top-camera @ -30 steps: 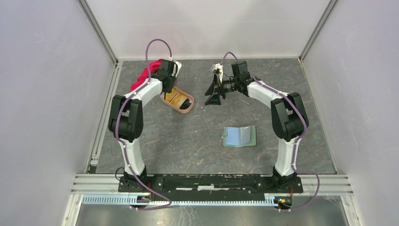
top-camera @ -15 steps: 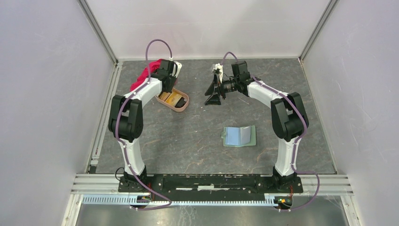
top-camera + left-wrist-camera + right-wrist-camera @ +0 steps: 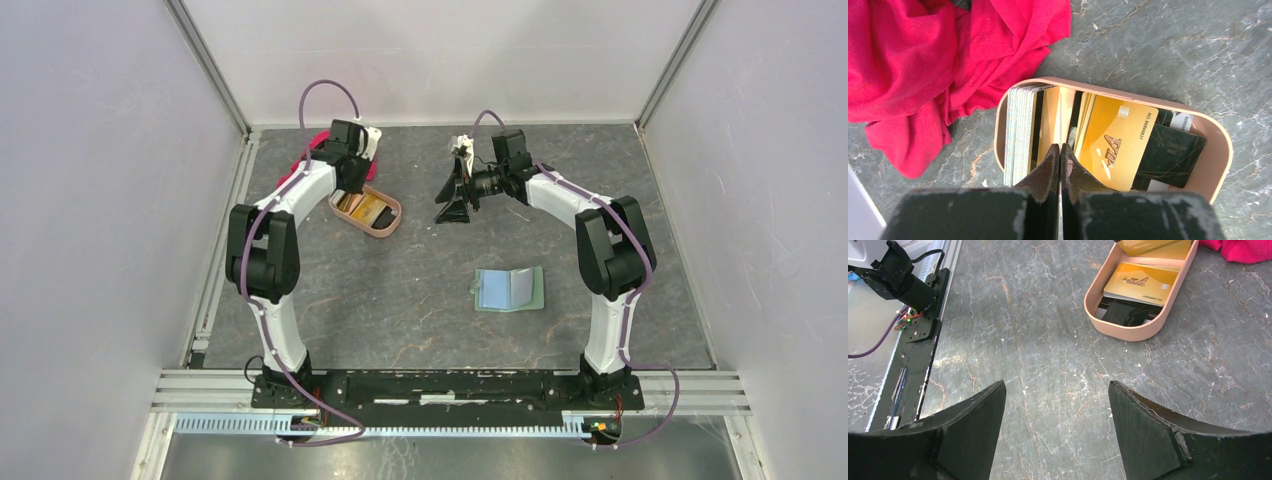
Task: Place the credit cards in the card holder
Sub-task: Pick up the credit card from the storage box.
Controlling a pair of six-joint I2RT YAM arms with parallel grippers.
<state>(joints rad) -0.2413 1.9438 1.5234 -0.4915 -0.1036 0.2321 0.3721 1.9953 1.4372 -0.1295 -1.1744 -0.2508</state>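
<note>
While the left hand (image 3: pixel 352 186) hangs over the far-left end of the tray (image 3: pixel 397 217), I read its fingers (image 3: pixel 1048 170) as pressed together, tips just above the credit cards (image 3: pixel 1068 130) that stand on edge there. I cannot tell whether a card edge is pinched between them.

1. Tray contents. A pack of pale cards (image 3: pixel 1018 132) stands against the rounded end wall. A gold card (image 3: pixel 1115 150) lies tilted across the middle, overlapping a dark card (image 3: pixel 1170 155) at the other end. The cards fill the tray almost from wall to wall, leaving little room inside the rim.
2. Tray surroundings. A red cloth (image 3: pixel 923 65) lies bunched against the far-left end of the tray, touching its outer wall. The other long side faces bare worktop (image 3: pixel 400 320).
3. Right hand (image 3: pixel 456 197). Its jaws stand wide and hold nothing. It hovers over bare worktop at the far centre, near the tray but apart from it.
4. Card holder (image 3: pixel 508 290). It lies open and flat, pockets up, near-right of centre, well apart from both hands and the tray. Bare worktop surrounds all its edges, and the enclosure walls are well clear of it.
</note>
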